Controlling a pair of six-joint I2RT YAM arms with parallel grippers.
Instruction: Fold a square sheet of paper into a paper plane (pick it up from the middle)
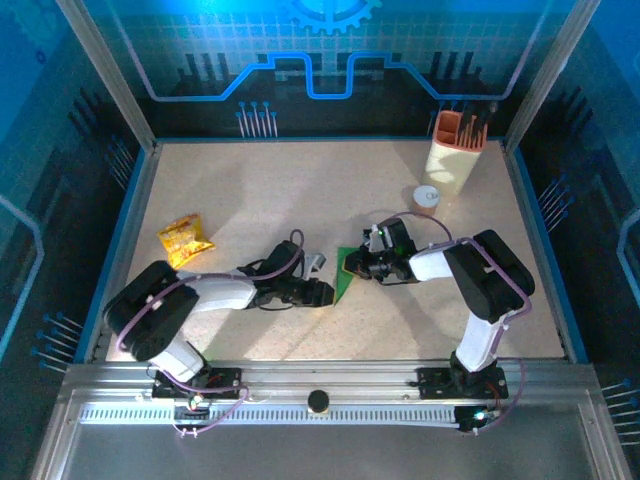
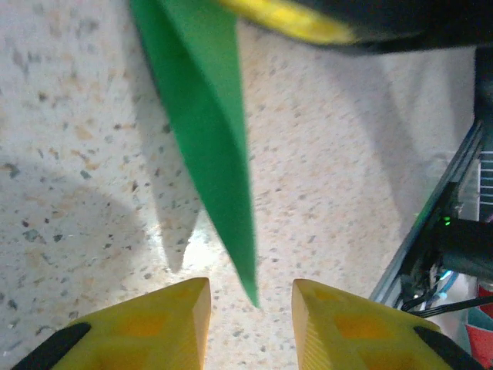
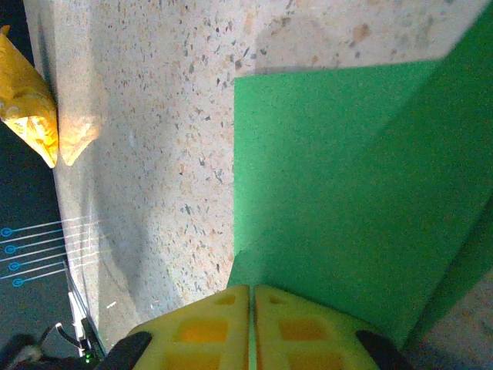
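Partway folded: the green paper (image 3: pixel 331 177) shows a diagonal fold, no dart yet. The right pincer (image 3: pixel 252 297) pinches its edge; the left pincer (image 2: pixel 250 293) stands parted, the paper's tip just ahead, unheld.

A speckled beige tabletop (image 1: pixel 300 190) sits inside blue panel walls (image 1: pixel 330 60) printed with circuit lines and a gear emblem. Aluminium posts (image 1: pixel 105 70) frame the corners; a metal rail (image 1: pixel 330 385) lines the near edge.

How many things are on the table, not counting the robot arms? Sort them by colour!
Green: 1, folded paper
Yellow-orange: 1, snack packet
Cream and orange: 1, tool holder
Whitish: 1, small round thing
Total: 4
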